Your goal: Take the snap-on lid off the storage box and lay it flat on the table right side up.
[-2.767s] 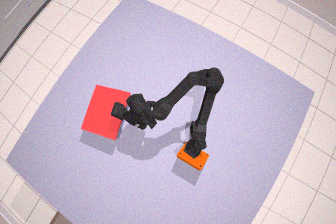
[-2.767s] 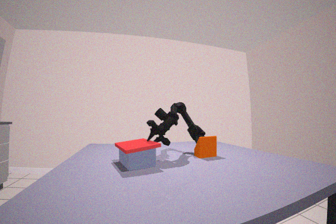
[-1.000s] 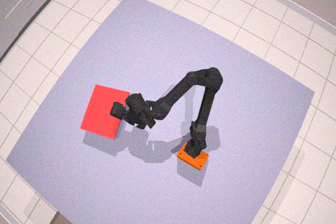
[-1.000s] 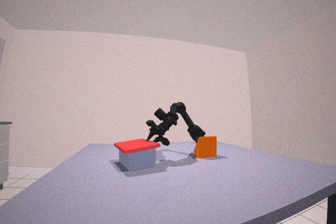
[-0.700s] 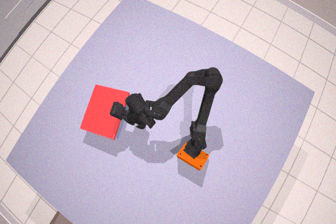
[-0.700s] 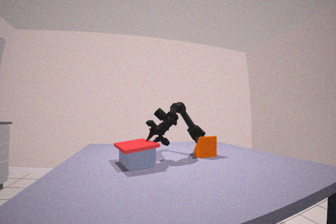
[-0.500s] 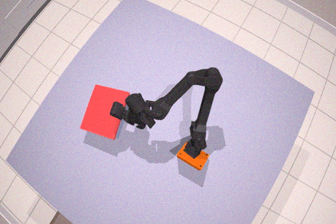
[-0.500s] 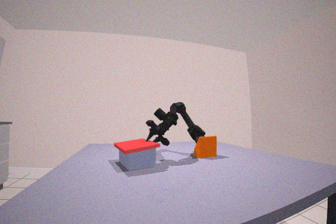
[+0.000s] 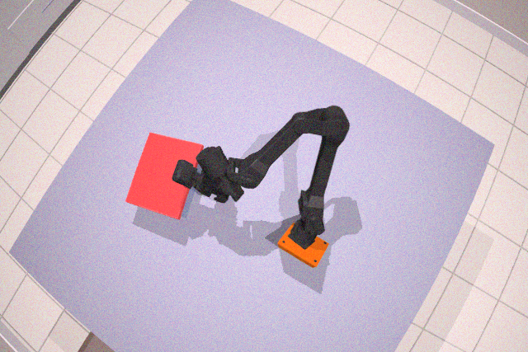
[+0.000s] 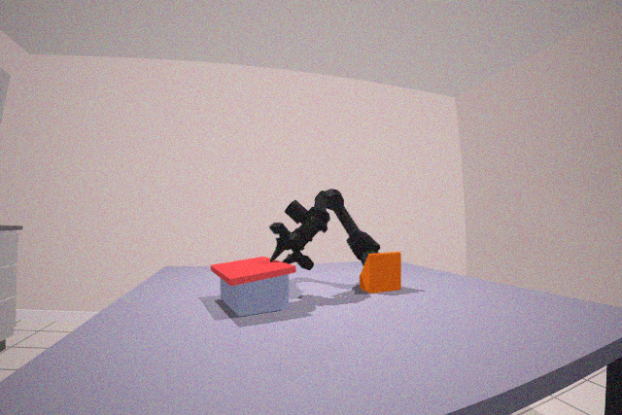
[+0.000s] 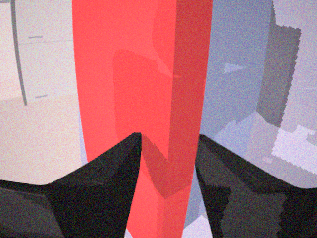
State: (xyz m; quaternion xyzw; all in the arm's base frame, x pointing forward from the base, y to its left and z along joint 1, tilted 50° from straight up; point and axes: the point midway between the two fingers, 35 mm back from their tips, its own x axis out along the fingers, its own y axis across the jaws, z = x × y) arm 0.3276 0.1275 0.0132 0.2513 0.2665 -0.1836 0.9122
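The red lid (image 9: 157, 173) (image 10: 251, 267) (image 11: 119, 30) lies on top of the blue-grey storage box (image 10: 256, 294) (image 11: 233, 45), which stands on the table. The lid looks level; I cannot tell whether there is a small gap under it. My gripper (image 10: 279, 261) (image 11: 168, 141) reaches in slantwise from the arm's side and is shut on the lid's near edge. In the wrist view one black finger is on the top face side and the other beside the rim, on the box's side. In the top view the arm hides the fingertips and part of that edge.
The arm's base end is at an orange block (image 9: 308, 252) (image 10: 384, 272) with dark screw holes, to the right of the box. The lilac table (image 9: 238, 63) (image 10: 351, 350) extends around both, with its dark edge at the front right in the exterior view.
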